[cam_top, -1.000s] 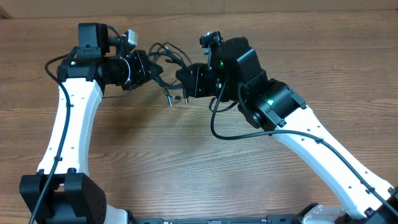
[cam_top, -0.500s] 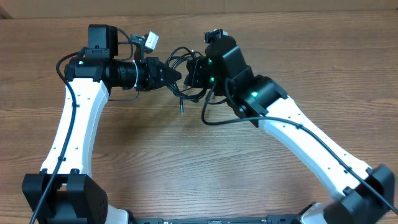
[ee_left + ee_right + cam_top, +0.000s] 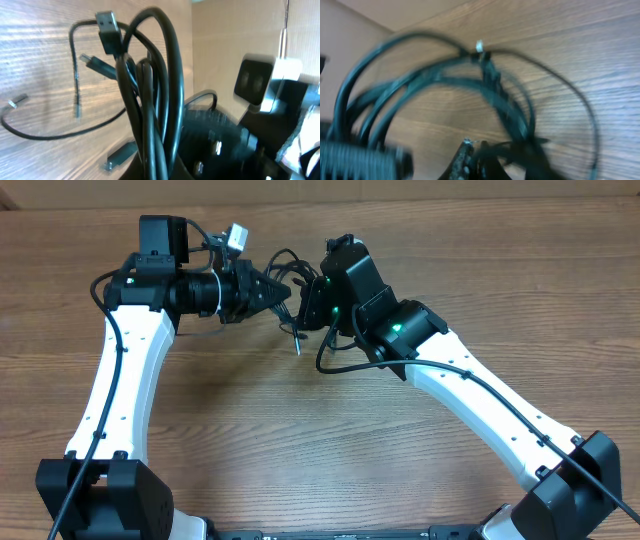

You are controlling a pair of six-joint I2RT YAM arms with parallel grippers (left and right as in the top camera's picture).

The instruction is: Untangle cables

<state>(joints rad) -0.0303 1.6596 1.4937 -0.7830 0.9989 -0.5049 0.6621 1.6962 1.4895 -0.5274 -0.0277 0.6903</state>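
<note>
The cables [image 3: 288, 272] are a tangle of thin black cords hanging between my two grippers above the table. One plug end [image 3: 297, 346] dangles below the bundle. My left gripper [image 3: 272, 292] points right and is shut on the cables. In the left wrist view the looped cables [image 3: 150, 100] rise from the jaws, with a USB plug [image 3: 106, 24] at the top. My right gripper [image 3: 312, 302] faces it from the right, close by, shut on the cables. The right wrist view is blurred: cable loops [image 3: 425, 80] spread ahead of the right gripper [image 3: 475, 150].
The wooden table [image 3: 300, 440] lies under both arms. A loose thin cord [image 3: 45, 134] with a small plug [image 3: 12, 103] trails over the wood in the left wrist view. The thicker wire of the right arm [image 3: 335, 365] hangs beside the bundle.
Both grippers have come closer together. The right one moved down, and the bundle bunched up between them. The dangling plug shifted right.
</note>
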